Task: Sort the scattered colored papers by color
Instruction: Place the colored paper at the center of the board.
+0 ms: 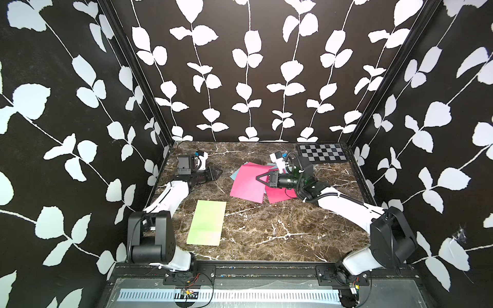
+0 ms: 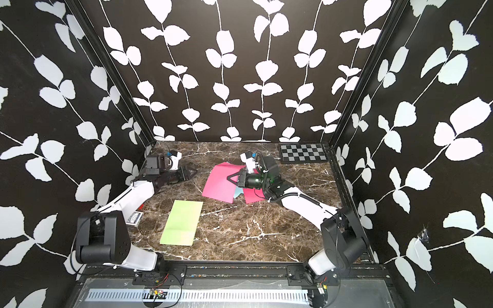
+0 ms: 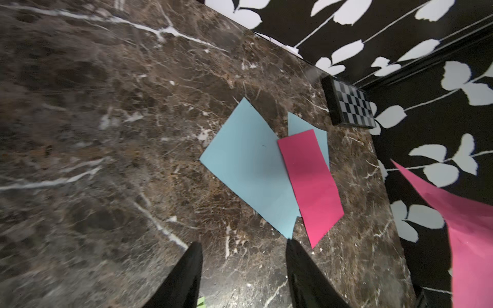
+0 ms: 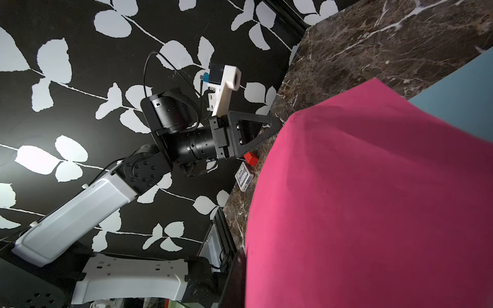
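The dark marble surface (image 1: 266,234) in front of you holds the papers in two places. Near the middle, toward the back, a raised hot pink sheet (image 1: 246,184) bows up off the pile and fills most of the right wrist view. Your right gripper (image 1: 258,178) is closed over it and appears to pinch its edge, though the contact itself is hidden.

The light green sheet (image 1: 206,222) lies flat and alone toward the front on your left arm's side, well apart from the pile.

Under the raised sheet, the left wrist view shows a light blue sheet (image 3: 248,165) flat on the marble. A second light blue sheet (image 3: 320,138) is just beside it. A flat hot pink sheet (image 3: 309,184) lies across the edges of both.

Your left gripper (image 3: 244,245) hovers near the pile on its left side. Its fingers are parted, with only bare marble between them, and it holds nothing.

The checkerboard panel (image 1: 321,152) sits in the far right corner. A small patterned card box (image 2: 134,219) rests by your left arm, near the surface's left edge, with a small red block (image 4: 250,158) close to it.
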You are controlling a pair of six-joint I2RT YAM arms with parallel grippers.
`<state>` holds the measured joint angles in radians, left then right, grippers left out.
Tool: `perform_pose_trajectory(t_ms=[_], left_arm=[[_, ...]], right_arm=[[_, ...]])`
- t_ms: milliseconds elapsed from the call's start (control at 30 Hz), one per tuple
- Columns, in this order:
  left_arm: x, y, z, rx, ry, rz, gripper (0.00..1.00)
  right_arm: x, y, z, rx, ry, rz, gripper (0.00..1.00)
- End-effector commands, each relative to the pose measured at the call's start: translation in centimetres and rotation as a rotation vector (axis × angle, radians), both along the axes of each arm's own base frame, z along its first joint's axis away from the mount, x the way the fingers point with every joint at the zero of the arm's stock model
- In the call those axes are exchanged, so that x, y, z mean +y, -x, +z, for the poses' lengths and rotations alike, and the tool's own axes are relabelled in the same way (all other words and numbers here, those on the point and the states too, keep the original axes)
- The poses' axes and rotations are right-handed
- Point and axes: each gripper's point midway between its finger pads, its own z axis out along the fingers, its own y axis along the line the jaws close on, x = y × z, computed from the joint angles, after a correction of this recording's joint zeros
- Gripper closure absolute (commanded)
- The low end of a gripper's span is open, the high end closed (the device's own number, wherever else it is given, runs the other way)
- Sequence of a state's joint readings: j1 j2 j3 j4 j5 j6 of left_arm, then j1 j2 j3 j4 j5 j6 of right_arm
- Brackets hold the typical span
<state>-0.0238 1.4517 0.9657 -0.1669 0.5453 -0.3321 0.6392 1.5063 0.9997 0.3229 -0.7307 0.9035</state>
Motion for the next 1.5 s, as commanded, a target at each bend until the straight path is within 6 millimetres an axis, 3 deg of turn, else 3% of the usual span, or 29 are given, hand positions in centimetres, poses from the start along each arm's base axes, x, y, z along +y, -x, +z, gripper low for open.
perform_pose_trajectory(t_ms=[0, 167, 267, 367, 567, 733, 1000, 1467], left_arm=[[1.4, 0.2, 1.1, -0.04, -0.052, 0.068, 0.46], [2.1, 0.3, 1.8, -0.06, -0.061, 0.108, 0.46], [2.5, 0.4, 2.2, -0.077, -0.066, 0.123, 0.45], [2.3, 0.5, 2.0, -0.074, -0.065, 0.108, 0.44], [2.2, 0.4, 1.3, -0.046, -0.06, 0.093, 0.44], [2.0, 0.2, 1.5, -0.054, -0.041, 0.09, 0.44], [1.9, 0.0, 1.4, -0.049, -0.026, 0.085, 0.43], [1.3, 0.0, 0.5, -0.024, 0.006, 0.065, 0.43]], right_arm=[[1.9, 1.1, 0.7, -0.002, -0.031, -0.001, 1.0], [4.5, 3.0, -1.5, 0.075, -0.038, 0.047, 1.0], [4.8, 3.8, -3.2, 0.116, -0.028, 0.044, 1.0], [4.3, 4.1, -8.2, 0.203, 0.049, 0.019, 1.0], [2.2, 5.8, -15.9, 0.363, 0.197, -0.014, 1.0], [1.0, 7.4, -19.8, 0.466, 0.249, -0.014, 1.0], [-0.1, 8.6, -21.5, 0.493, 0.326, 0.005, 1.0], [1.6, 9.0, -21.0, 0.484, 0.316, 0.058, 1.0]])
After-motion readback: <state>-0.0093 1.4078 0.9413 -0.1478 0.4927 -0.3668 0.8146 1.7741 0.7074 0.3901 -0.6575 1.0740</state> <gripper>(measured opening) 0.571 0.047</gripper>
